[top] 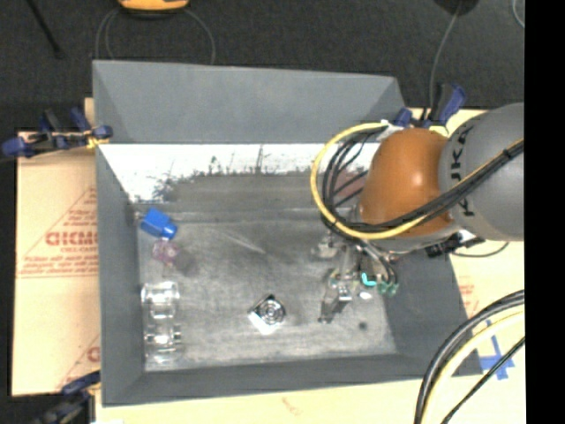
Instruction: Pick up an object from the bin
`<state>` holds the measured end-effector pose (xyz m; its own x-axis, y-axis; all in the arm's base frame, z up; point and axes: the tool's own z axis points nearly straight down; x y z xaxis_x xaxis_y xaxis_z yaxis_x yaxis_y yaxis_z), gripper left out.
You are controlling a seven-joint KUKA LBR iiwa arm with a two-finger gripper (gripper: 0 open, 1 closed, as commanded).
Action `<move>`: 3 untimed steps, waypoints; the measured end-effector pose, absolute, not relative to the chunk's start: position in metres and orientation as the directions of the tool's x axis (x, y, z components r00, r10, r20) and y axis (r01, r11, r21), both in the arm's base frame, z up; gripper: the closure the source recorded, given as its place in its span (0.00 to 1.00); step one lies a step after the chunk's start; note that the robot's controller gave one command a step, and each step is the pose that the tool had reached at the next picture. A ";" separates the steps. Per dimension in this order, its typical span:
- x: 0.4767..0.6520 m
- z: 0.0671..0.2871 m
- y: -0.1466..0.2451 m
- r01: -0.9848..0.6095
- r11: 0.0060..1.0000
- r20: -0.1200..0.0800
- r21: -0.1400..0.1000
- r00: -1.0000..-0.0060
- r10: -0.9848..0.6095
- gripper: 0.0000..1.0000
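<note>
Because the task names no particular item, the nearest candidate is taken as the reference: a small silvery object [267, 314] lying on the bin [238, 246] floor, near the front wall and roughly midway along it. It rests alone on bare metal, with nothing touching it. Its outline is compact and slightly skewed, and no clear long axis can be read from this view.

The gripper [330, 310] stands low over the floor just to the right of that object, at nearly the same depth in the bin. The two are near but apart, and a strip of bare floor shows between them. Nothing is visible in the gripper. Whether it is spread or pressed together cannot be determined.

The governing relation is therefore lateral. The object lies toward the view's left of the tool, so a short sideways correction in that direction is judged necessary before any descent and closure.

Above the gripper, the orange cover [402, 188] and looped cables [331, 179] of the arm [490, 175] overhang the right part of the bin.

The remaining items lie well apart, along the left wall:
- a blue block [157, 224] toward the back;
- a pale purple piece [165, 254] just in front of it;
- a clear plastic item [161, 321] at the front left corner.
</note>
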<state>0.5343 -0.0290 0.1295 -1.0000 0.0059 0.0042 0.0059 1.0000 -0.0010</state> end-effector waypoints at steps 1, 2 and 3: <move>0.514 0.073 0.051 -0.117 0.993 -0.009 -0.003 -0.993 -0.117 0.00; 0.517 0.077 0.051 -0.115 0.993 -0.018 -0.002 -0.993 -0.115 1.00; 0.501 0.272 0.026 -0.383 0.924 -0.008 -0.004 -0.924 -0.383 1.00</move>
